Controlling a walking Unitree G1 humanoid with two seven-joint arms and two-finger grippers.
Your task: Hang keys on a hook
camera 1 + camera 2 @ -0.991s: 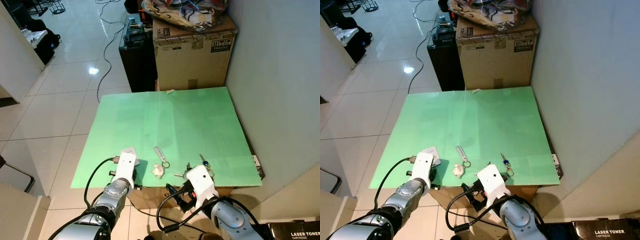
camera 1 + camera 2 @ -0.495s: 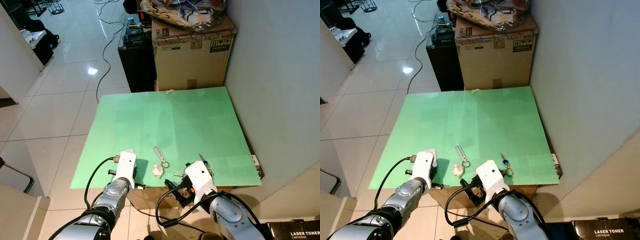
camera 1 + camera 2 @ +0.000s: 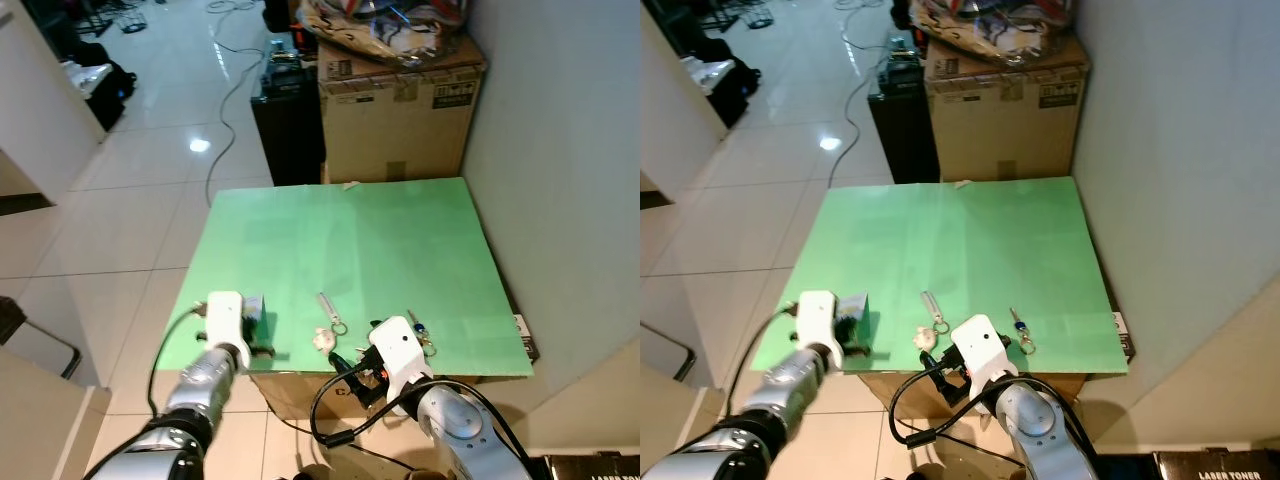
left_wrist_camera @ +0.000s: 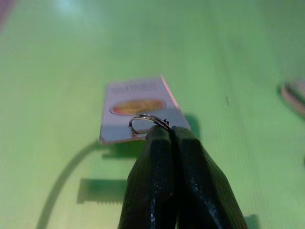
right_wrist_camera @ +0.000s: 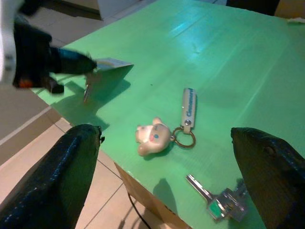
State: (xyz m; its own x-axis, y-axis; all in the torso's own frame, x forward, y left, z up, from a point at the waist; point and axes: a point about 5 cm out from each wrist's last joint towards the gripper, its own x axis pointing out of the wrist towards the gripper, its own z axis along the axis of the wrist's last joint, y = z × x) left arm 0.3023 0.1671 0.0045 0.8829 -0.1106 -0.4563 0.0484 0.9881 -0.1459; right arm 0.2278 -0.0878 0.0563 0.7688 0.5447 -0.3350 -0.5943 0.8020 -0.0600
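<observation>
While the left gripper (image 4: 164, 131) pinches a key ring (image 4: 145, 123) with a tag (image 4: 138, 109), its key hangs below. Beside the plush keychain (image 5: 152, 137), the right gripper (image 5: 167, 183) gapes wide

- A green bench (image 3: 350, 250) stands against the grey wall (image 3: 570, 150) on the right.
- Beyond its far edge sits a large cardboard box (image 3: 395, 110), with a heap of bags and cloth (image 3: 385, 25) piled on top.
- A black cabinet (image 3: 290, 125) stands just left of the box.
- A small white scrap (image 3: 351, 184) lies at the bench's far edge.
- A cable (image 3: 225, 95) trails over the glossy tiled floor (image 3: 130, 190) at far left.
- Dark bags (image 3: 100, 75) rest on the floor at the far left.
</observation>
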